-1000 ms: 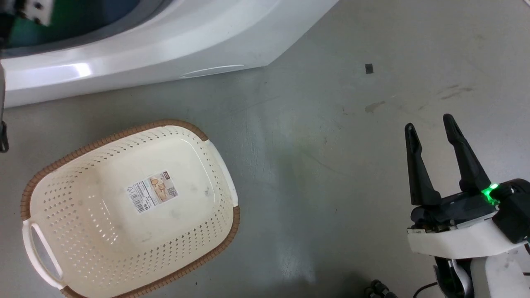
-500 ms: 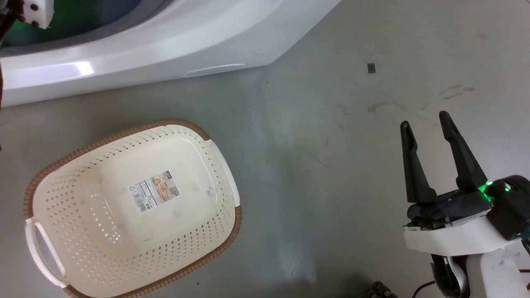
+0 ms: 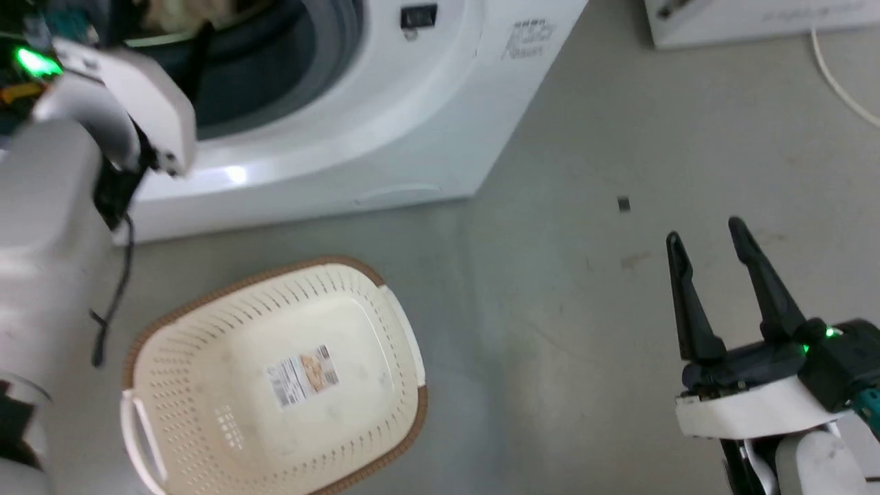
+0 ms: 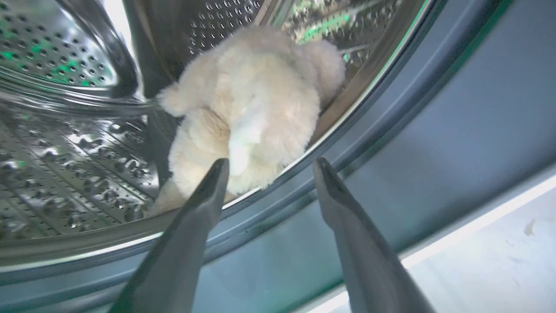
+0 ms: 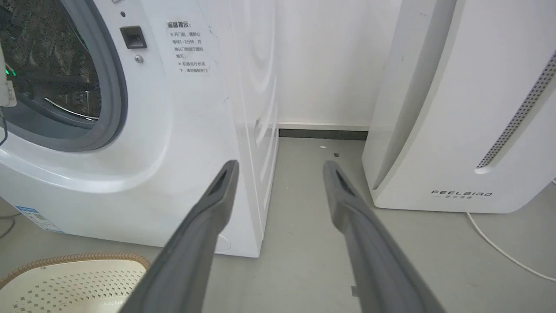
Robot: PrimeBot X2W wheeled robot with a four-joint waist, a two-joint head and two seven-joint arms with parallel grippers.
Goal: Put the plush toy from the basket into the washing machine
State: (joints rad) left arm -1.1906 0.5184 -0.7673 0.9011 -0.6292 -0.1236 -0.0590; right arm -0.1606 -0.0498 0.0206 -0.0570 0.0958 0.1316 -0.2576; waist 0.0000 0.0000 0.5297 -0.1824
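You find the plush toy [image 4: 243, 108] inside the washing machine [image 3: 385, 137]. It lies in the steel drum [image 4: 65, 174], close behind the grey rubber seal [image 4: 391, 108] of the opening, with its fur against the drum's front edge.

Your left claw [image 4: 270, 161] is at the mouth of the washing machine, over the seal. Its two fingers stand wide apart with nothing between them. In the left wrist view one fingertip overlaps the lower fur of the toy; you cannot tell whether it touches the toy or is only in front of it. In the head view the pale left forearm [image 3: 48, 227] reaches up toward the opening of the washing machine.

The basket [image 3: 275, 385] stands on the grey floor [image 3: 550, 330] in front of the washing machine, near to it but apart. On its bottom you see a paper label [image 3: 302, 375].

Your right claw [image 3: 705, 230] hangs over the floor, well apart from the washing machine, off its right corner in the head view. Its fingers are also spread open and it has hold of nothing. Its wrist view looks at the front corner of the washing machine. Beside the machine stands a white appliance [image 5: 456, 130] lettered FEELBIRD, with a white cable [image 5: 499, 250] on the floor next to it.
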